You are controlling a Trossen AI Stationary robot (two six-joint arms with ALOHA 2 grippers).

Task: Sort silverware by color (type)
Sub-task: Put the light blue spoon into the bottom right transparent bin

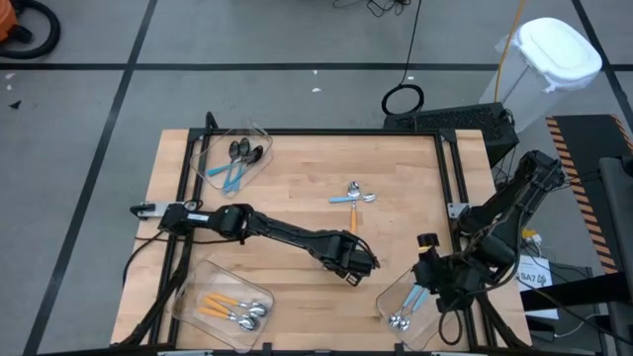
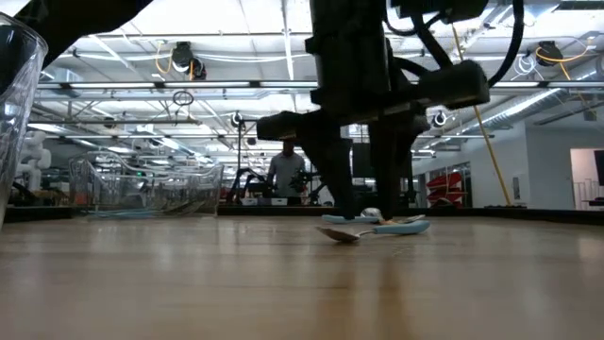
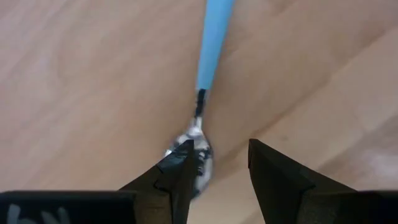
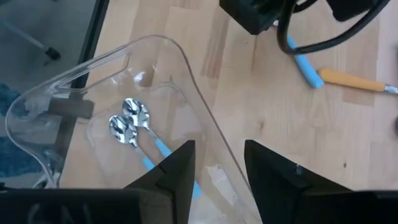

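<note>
- Left gripper (image 1: 361,265) is seen low over the wood in the lower centre of the high view, its fingers (image 3: 177,177) spread and nothing pinched between them.
- In the left wrist view, a silver-bowled spoon (image 3: 202,106) with a light-blue handle is seen lying flat on the table (image 1: 297,188); its bowl lies against one finger, though actual contact cannot be judged.
- Right gripper (image 1: 427,280) is held over the clear bin (image 1: 388,297) at the lower right of the high view, fingers parted and empty.
- Inside that bin, two silver spoons with blue handles (image 4: 134,127) are seen side by side.
- At the lower left of the high view, a second clear bin (image 1: 188,287) is seen with orange-handled spoons (image 1: 232,310) inside.
- Near the middle of the table, above the left gripper in the high view, loose spoons (image 1: 353,196) are seen together, one blue-handled and one orange-handled at least.
- At the upper left of the table, a third clear bin (image 1: 259,132) is seen with black-bowled, blue-handled spoons (image 1: 240,160) inside.
- Beyond the table in the low view, a person (image 2: 286,173) is seen standing in the room.
</note>
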